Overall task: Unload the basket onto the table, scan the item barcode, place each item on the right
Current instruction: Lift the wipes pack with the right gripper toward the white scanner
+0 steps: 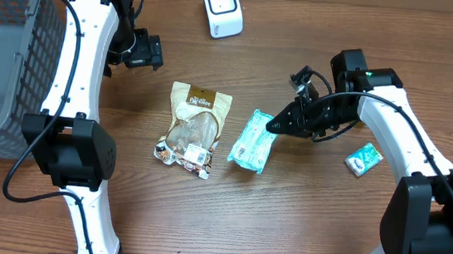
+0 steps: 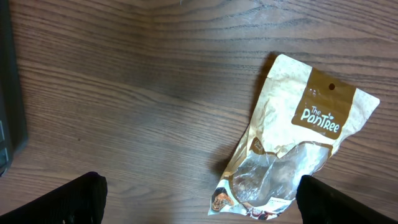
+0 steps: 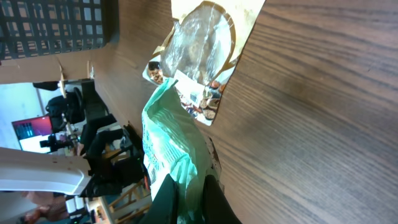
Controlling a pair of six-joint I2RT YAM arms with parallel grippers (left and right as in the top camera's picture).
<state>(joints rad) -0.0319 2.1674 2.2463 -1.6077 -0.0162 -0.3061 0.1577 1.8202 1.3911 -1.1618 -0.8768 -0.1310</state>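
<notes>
Over the table, my right end effector pinches the green pack; my left end effector is spread.

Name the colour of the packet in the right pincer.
The packet is mint green with white print, clearest in the right wrist view.

A robotics lab staged as a shop checkout: barcode scanner, mesh basket, snack pouch and teal packet at a wood-grain surface; monitor beyond.
</notes>
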